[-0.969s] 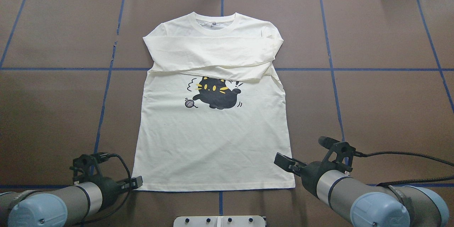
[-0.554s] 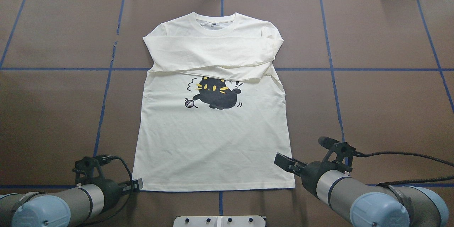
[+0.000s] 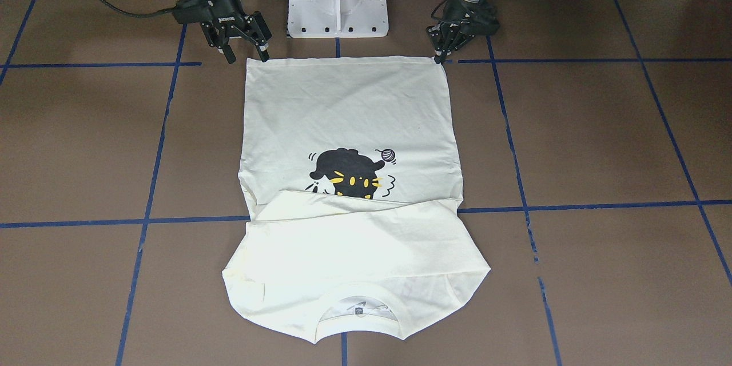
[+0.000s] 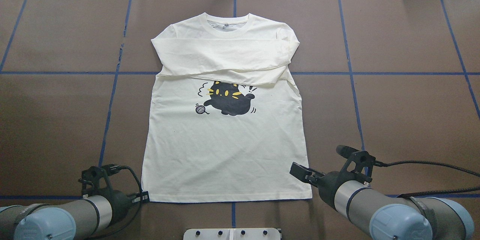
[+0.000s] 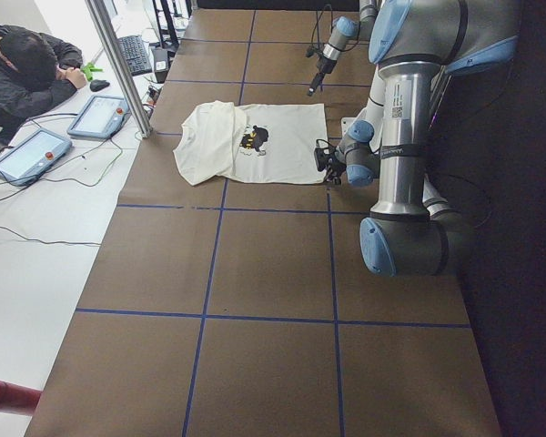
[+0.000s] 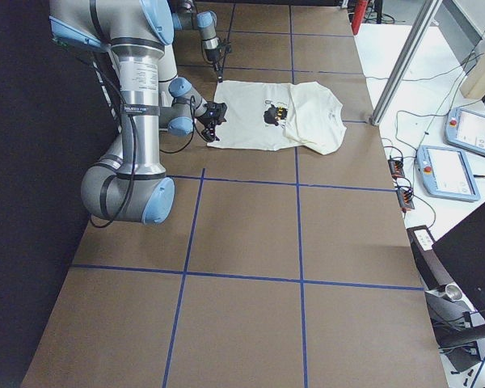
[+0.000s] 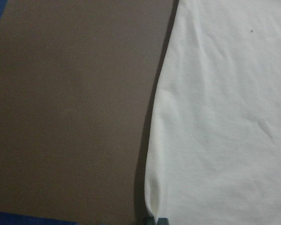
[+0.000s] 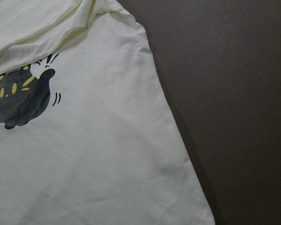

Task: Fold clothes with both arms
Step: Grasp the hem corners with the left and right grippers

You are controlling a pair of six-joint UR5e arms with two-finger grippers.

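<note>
Since the sleeves are folded across the chest, the cream-white long-sleeved cotton shirt with the black cat print (image 4: 225, 157) lies flat, print up, in the middle of the brown table with blue tape lines (image 4: 412, 112), collar away from the robot. I'd guess the hem-to-collar fold is next, which explains why both arms sit at the two near hem corners. The left black two-finger gripper (image 3: 439, 57) looks pinched shut on its corner. The right black two-finger gripper (image 3: 247, 56) is spread wide over its corner, holding nothing. That spread shows from the front-facing camera and from overhead. Left wrist cam catches a fingertip (image 7: 162, 220) right at the cloth corner, right wrist cam shows just shirt edge and cat, no fingers
</note>
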